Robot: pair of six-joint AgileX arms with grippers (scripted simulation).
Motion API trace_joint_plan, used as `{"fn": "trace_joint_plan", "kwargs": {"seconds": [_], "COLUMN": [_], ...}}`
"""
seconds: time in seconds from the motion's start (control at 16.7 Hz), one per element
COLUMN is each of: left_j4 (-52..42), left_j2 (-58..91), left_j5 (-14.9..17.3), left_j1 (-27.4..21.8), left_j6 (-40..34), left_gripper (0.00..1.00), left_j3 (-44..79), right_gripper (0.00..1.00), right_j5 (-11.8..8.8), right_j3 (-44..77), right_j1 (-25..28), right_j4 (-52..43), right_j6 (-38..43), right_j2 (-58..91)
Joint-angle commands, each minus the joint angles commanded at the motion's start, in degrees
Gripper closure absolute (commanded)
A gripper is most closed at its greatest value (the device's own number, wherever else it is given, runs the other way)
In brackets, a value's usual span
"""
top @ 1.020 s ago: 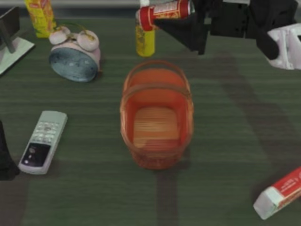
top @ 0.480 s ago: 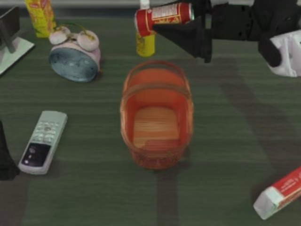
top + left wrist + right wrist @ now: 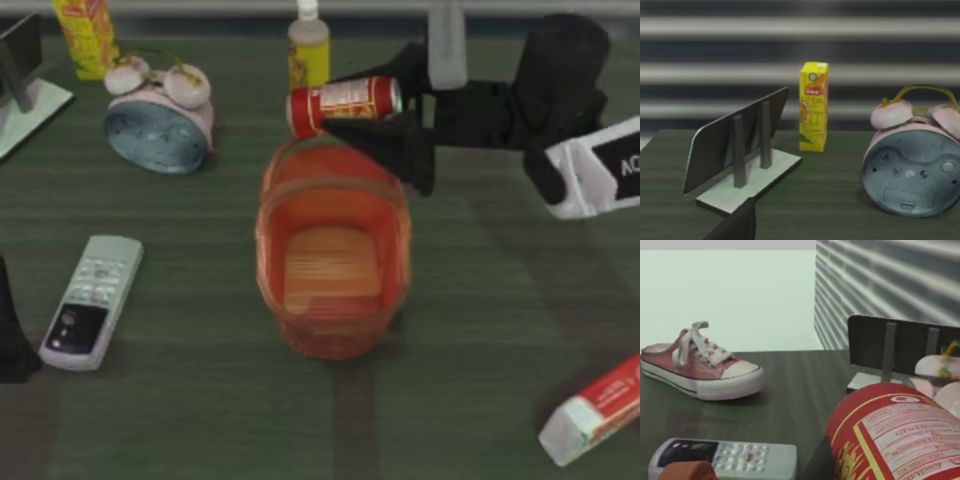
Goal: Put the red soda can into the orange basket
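The red soda can (image 3: 344,104) is being held on its side above the far rim of the orange basket (image 3: 333,245), seemingly clear of it; the basket is sitting upright mid-table.

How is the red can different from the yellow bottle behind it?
The red soda can lies sideways in the air, held by the right tool above the orange basket's far rim; the yellow bottle stands upright on the table. The can is red with a silver end; the bottle is yellow with a white cap. Both are round drink containers.
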Motion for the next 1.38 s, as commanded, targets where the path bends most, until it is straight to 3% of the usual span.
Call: {"fn": "trace_joint_plan", "kwargs": {"seconds": [0.42,1.2,1.38], "left_j4": [0.0,0.0,0.0], "left_j2": [0.0,0.0,0.0], "left_j5": [0.0,0.0,0.0], "left_j1": [0.0,0.0,0.0], "left_j6": [0.0,0.0,0.0], "left_gripper": [0.0,0.0,0.0], "left_j3": [0.0,0.0,0.0], "right_gripper": [1.0,0.02,0.0], "right_j5": [0.1,0.1,0.1], "right_j3": [-1.5,-1.5,-1.5], "right_j1": [0.1,0.1,0.1], "right_j4": [3.9,3.9,3.9], "right_j6": [0.0,0.0,0.0], "right_j2": [3.1,3.1,3.1]}}
